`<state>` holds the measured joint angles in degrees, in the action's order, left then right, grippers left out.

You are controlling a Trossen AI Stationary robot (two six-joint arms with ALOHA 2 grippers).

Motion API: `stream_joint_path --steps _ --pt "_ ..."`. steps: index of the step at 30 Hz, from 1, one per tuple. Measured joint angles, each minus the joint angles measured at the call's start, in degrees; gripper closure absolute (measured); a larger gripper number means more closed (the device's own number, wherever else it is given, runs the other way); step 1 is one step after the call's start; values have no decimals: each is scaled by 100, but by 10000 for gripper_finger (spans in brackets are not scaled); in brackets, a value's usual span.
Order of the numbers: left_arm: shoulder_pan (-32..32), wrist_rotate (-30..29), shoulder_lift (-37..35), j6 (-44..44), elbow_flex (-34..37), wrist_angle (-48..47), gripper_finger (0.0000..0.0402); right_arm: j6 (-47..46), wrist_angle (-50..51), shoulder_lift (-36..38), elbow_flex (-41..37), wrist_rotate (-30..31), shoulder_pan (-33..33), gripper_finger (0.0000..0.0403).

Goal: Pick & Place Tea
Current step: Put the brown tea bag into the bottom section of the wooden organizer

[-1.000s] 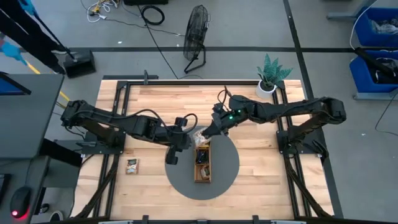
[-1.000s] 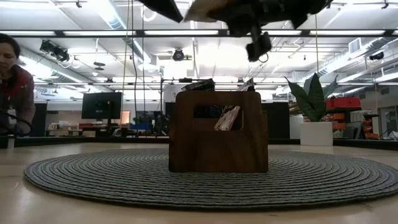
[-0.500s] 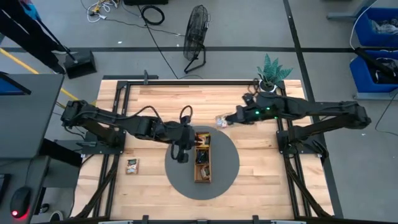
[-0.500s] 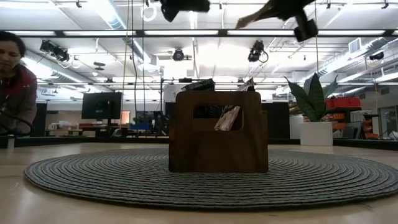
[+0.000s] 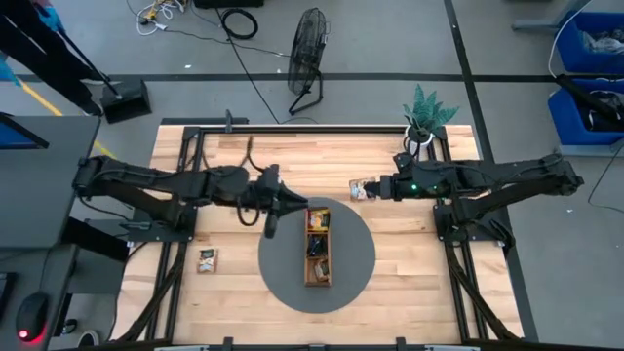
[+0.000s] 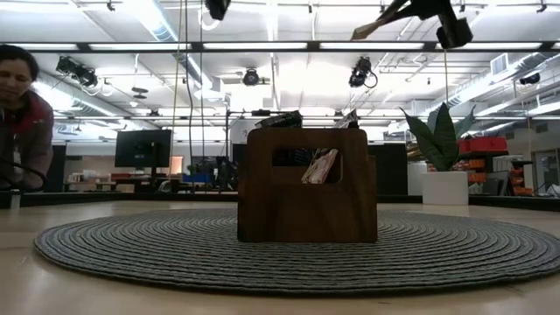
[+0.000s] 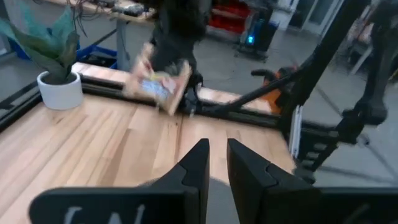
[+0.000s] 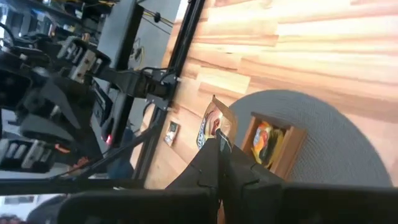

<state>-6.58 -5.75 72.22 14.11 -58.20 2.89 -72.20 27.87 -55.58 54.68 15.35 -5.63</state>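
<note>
A pale tan tea sachet (image 5: 361, 188) hangs in the air beyond the tray's far right corner, with my right gripper (image 5: 376, 188) shut on it. The long wooden tray (image 5: 306, 265) stands on a round grey mat (image 5: 359, 265) and holds several sachets on edge (image 6: 320, 164). One more sachet (image 5: 206, 259) lies flat on the wood near the table's left front. My left gripper (image 5: 292, 205) hovers at the tray's far end, nearly level, its fingers (image 7: 198, 163) a narrow gap apart with nothing between them. My right gripper pinches the sachet by one edge (image 8: 216, 138) between its two fingers. It comes from the table's right side, slanting slightly down. The rest of the sachet (image 8: 213, 122) sticks out past the fingertips, lifted clear of table and tray.
A potted plant (image 5: 419, 129) stands at the table's far right corner. A person (image 6: 19, 114) stands beyond the table's far left corner. Bare wood lies left and right of the mat.
My right gripper has carried the tan sachet from over the tray's far end up and toward the table's right edge. My left gripper has risen from beside the tray, tipped from pointing down to nearly level, and shifted toward the far edge.
</note>
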Motion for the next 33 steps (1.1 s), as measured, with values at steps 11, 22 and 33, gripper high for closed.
stream_joint_path --steps 11,22,33 --pt "293 -1 -1383 193 843 8 342 -980 -167 -241 13 1249 -946 403" --pt "349 17 -2804 331 1721 -356 342 -1509 991 -1723 1641 1245 -1302 403" --pt "353 1 -3730 53 1938 -905 342 -1858 2381 -3694 3750 154 -1337 403"
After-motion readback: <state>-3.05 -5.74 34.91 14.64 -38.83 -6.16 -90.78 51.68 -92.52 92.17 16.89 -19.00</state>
